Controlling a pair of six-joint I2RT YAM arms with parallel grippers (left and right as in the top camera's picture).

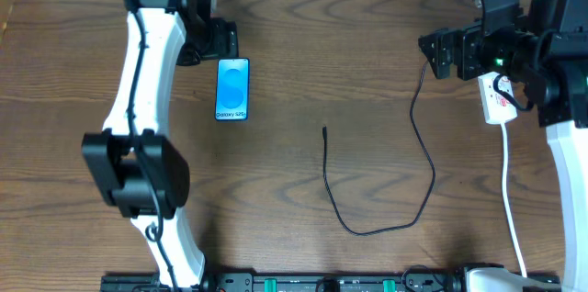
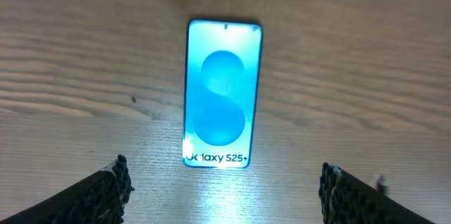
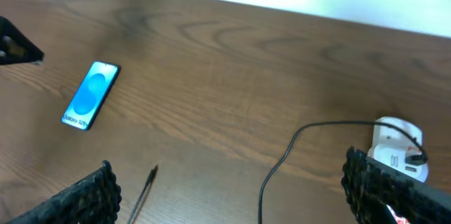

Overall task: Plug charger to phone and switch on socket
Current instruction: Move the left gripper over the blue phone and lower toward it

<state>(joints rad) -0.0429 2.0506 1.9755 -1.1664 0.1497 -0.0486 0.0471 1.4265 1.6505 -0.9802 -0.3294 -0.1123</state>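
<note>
Across the wooden table, my left gripper hovers at upper left of the overhead frame, fingers spread wide and empty, squared over the phone, which lies flat and screen-up; I judge this placement suits steadying it. My right gripper, likewise spread and empty, sits at upper right beside the socket, within reach of its switch. The charger lies slack mid-frame, ungrasped, its plug tip well apart from the phone.
</note>
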